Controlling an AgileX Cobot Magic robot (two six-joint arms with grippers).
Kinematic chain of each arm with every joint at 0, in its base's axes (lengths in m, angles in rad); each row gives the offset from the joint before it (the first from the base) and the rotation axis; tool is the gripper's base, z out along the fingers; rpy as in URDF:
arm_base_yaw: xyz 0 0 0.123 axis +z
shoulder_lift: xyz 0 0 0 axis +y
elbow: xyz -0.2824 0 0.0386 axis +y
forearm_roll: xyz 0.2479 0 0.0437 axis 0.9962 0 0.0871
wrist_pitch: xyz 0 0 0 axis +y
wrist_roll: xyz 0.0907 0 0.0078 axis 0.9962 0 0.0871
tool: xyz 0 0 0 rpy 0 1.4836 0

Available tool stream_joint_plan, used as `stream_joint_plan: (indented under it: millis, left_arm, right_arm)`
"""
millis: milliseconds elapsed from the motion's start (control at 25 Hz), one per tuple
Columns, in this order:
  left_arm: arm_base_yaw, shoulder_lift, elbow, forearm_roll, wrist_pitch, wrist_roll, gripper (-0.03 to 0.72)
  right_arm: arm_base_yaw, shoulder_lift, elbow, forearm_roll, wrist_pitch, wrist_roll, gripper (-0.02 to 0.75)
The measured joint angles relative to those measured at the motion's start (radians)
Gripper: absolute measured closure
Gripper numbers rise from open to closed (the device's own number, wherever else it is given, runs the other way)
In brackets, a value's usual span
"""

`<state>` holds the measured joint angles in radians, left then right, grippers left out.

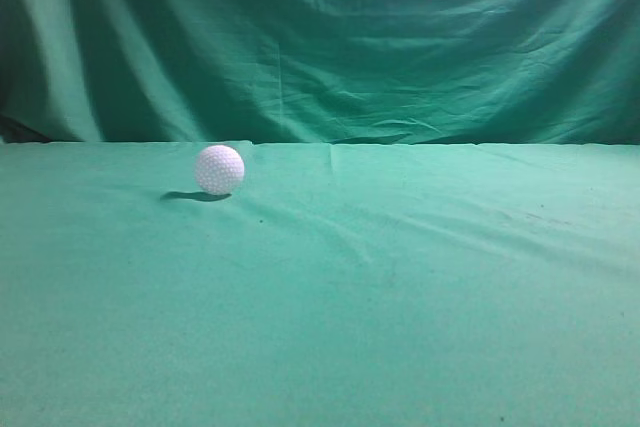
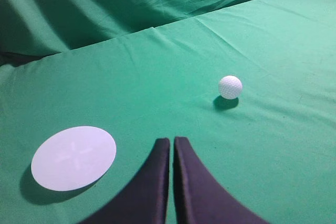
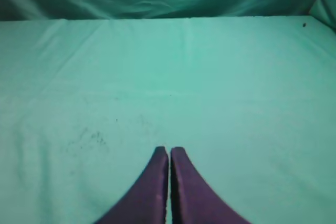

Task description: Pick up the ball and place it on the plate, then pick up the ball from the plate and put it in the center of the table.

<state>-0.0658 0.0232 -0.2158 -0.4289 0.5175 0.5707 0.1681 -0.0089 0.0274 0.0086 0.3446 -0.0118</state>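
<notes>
Green cloth [image 1: 400,297] covers table, backdrop. White dimpled ball [image 2: 230,87] left of centre; plate [image 2: 73,158] lower left, apart. Left gripper [image 2: 171,142], right gripper [image 3: 169,151]: jaws closed, empty.

Dimpled white ball [image 1: 219,169]; matt wrinkled green cloth [image 1: 400,297]; smooth plate [image 2: 73,158].

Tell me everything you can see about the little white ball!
The ball is small, round and white, with tiny dimples all over like a golf ball. It looks hard. It sits still on the green cloth, left of the middle in the exterior view, casting a small dark shadow. Nothing else touches it. In the left wrist view it lies apart from the white plate.
</notes>
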Motion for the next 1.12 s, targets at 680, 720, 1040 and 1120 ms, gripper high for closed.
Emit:
stream_joint_plan:
  millis: [680, 720, 1040, 1120]
  left_arm:
    - [0.0, 0.0, 0.0, 0.0, 0.0, 0.0, 0.688]
    - [0.0, 0.0, 0.0, 0.0, 0.0, 0.0, 0.688]
    - [0.0, 0.0, 0.0, 0.0, 0.0, 0.0, 0.688]
    - [0.0, 0.0, 0.0, 0.0, 0.0, 0.0, 0.688]
  right_arm:
    - [0.0, 0.0, 0.0, 0.001, 0.054, 0.002, 0.738]
    - [0.0, 0.0, 0.0, 0.001, 0.054, 0.002, 0.738]
    - [0.0, 0.0, 0.0, 0.001, 0.054, 0.002, 0.738]
    - [0.0, 0.0, 0.0, 0.001, 0.054, 0.002, 0.738]
